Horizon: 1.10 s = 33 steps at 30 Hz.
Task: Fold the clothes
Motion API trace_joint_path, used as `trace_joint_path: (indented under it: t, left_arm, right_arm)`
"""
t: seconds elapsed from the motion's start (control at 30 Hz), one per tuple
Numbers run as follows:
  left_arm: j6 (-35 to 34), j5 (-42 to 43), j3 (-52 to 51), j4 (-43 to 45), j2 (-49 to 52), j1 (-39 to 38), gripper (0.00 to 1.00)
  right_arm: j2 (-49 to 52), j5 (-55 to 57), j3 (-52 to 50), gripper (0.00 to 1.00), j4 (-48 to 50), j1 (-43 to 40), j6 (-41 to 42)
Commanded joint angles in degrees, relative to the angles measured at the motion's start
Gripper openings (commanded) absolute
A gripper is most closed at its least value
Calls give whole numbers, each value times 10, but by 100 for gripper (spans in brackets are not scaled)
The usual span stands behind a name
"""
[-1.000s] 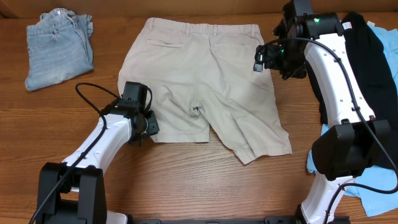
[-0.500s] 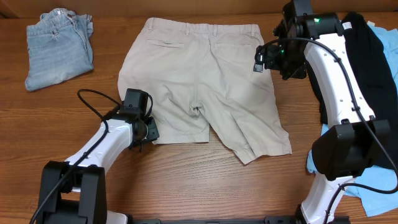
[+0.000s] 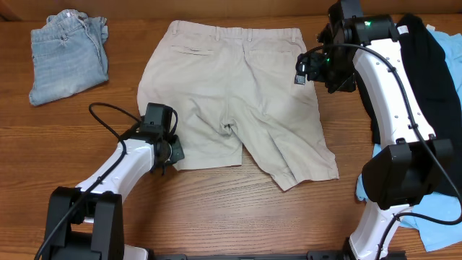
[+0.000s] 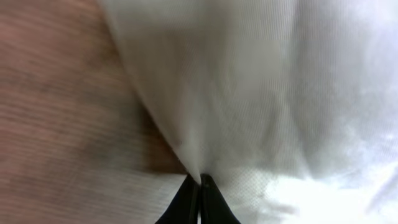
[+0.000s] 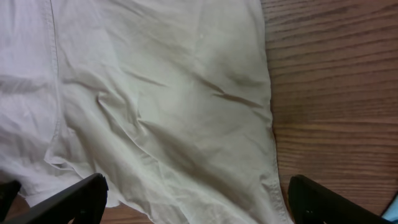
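Note:
Pale beige shorts (image 3: 231, 94) lie flat in the middle of the table, waistband at the far side, back pocket up. My left gripper (image 3: 173, 153) is at the hem corner of the shorts' left leg; in the left wrist view (image 4: 200, 186) its fingers are shut on the cloth's edge. My right gripper (image 3: 312, 68) hovers over the shorts' right side near the waistband, open and empty; in the right wrist view (image 5: 193, 199) its fingers spread wide above the right leg (image 5: 161, 99).
Folded light-blue denim (image 3: 68, 61) lies at the far left. A black garment (image 3: 426, 68) and a sky-blue top (image 3: 440, 209) lie at the right edge, beside the right arm. Bare wood shows along the front.
My left gripper has moved slightly down onto the left leg's hem corner and shut. The right arm has not moved.

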Motion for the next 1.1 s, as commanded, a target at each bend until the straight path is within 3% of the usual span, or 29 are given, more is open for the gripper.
trace_joint_path:
  t: [0.0, 0.3, 0.33, 0.4, 0.5, 0.57, 0.83, 1.07]
  left_arm:
    - [22, -31, 2, -41, -6, 11, 4]
    - [110, -96, 116, -286, -6, 43, 5]
    - [110, -95, 123, -296, -6, 44, 12]
    - [110, -95, 126, -297, -6, 43, 51]
    - [115, -96, 126, -297, -5, 43, 85]
    - [128, -99, 128, -297, -6, 45, 97]
    - [134, -67, 261, -329, -6, 48, 100]
    - [217, 16, 340, -231, -6, 47, 100]
  right_arm:
    - [-19, 4, 0, 96, 1, -2, -4]
    - [-19, 4, 0, 97, -5, -2, -4]
    - [-19, 4, 0, 97, -6, -2, -4]
    - [-19, 4, 0, 98, -10, -2, -4]
    - [-19, 4, 0, 99, -22, -2, -5]
    - [-19, 3, 0, 99, -35, -2, -6]
    - [-11, -37, -7, 98, -57, 27, -33]
    - [-11, -37, -122, 94, -5, 72, -23]
